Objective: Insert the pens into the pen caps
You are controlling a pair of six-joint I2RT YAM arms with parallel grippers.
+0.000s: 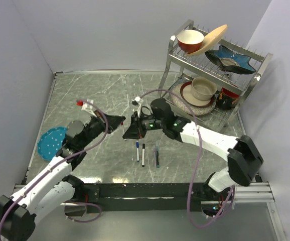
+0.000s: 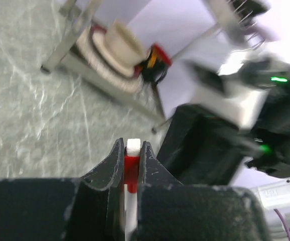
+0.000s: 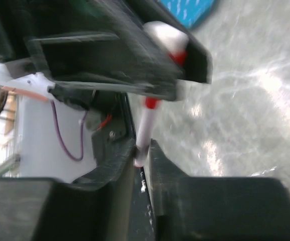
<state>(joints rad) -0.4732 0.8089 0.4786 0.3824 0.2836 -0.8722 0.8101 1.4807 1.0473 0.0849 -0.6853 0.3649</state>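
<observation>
Where the two arms meet mid-table, the surface is a grey-green marbled table [image 1: 85,95] closed in by plain pale walls [image 1: 110,35]. A metal dish rack [image 1: 258,70] with bowls and plates stands at the far right corner. A blue dotted plate [image 1: 49,143] lies flat near the left edge.

Three pens lie loose on the table just in front of the grippers, roughly parallel and apart from each other: a blue-tipped pen [image 1: 137,150], a black-tipped pen [image 1: 143,154] and a teal pen [image 1: 157,156]. The first two have white barrels and the third is dark all over.

The left gripper [image 2: 131,145] is clenched on a small red cap [image 2: 131,168]. A white bit shows above the cap between the fingers.

The right gripper [image 3: 142,148] is opening around the red-tipped pen [image 3: 146,125], which has a thin white barrel. Its red end is held in the left gripper's fingers. Both are held in the air over the table centre, the cap on the pen.

From above, the left gripper [image 1: 121,120] and right gripper [image 1: 130,129] sit nose to nose.
</observation>
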